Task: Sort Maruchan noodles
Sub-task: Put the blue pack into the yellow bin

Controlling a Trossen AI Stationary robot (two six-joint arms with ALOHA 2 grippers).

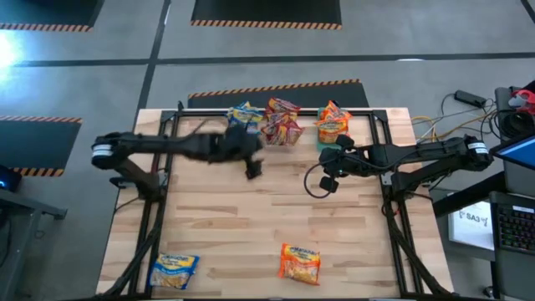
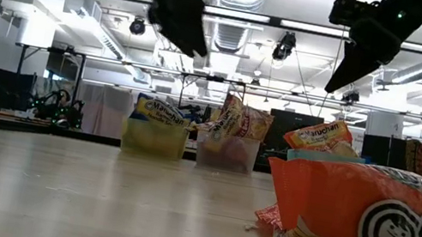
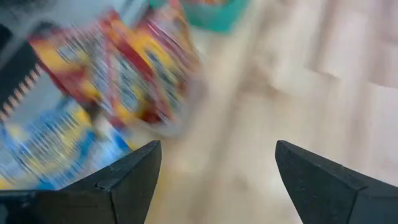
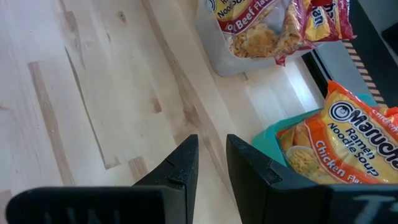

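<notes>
My left gripper (image 1: 253,170) (image 3: 217,146) hangs open and empty above the table's middle, just near of the yellow bin (image 1: 244,122) of blue-and-yellow packets and the clear bin (image 1: 282,132) of red packets (image 4: 280,22). My right gripper (image 1: 328,181) (image 4: 212,140) hovers beside the green bin (image 1: 333,142), which holds orange packets (image 4: 348,143). Only a narrow slit shows between its fingers, with nothing in it. One blue-and-yellow packet (image 1: 174,270) and one orange packet (image 1: 299,262) (image 2: 365,233) lie flat near the table's near edge.
The three bins stand in a row along the far edge (image 2: 155,139) (image 2: 227,152). Bare wood lies between the bins and the two loose packets. Dark frame rails (image 1: 155,226) run along both table sides. Cables and equipment (image 1: 501,109) sit off the right side.
</notes>
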